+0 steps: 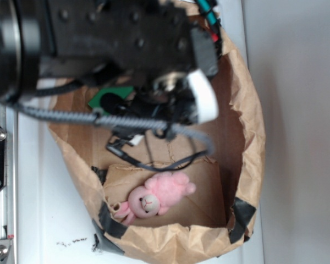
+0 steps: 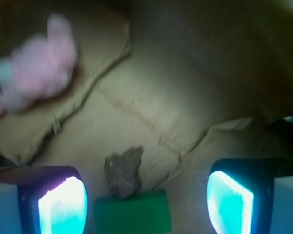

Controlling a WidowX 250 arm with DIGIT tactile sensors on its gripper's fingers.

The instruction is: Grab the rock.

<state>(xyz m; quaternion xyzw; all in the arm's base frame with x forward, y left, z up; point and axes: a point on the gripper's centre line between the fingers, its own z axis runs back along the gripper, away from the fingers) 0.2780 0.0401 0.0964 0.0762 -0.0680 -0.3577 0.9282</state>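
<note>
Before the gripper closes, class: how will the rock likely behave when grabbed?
The rock looks rigid and rough, so it probably won't flex or slide between the fingers. Its irregular, pointed shape may make it twist when squeezed. It seems to touch the green block, which might get nudged.

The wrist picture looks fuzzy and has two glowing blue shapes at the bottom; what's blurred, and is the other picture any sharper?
Wrist view: everything is soft, the pink plush most smeared, the rock and green block clearer; the glowing shapes are the gripper jaws, standing apart and overexposed. Exterior view: the plush in the paper bag is fairly sharp, the dark arm up close is out of focus.
</note>
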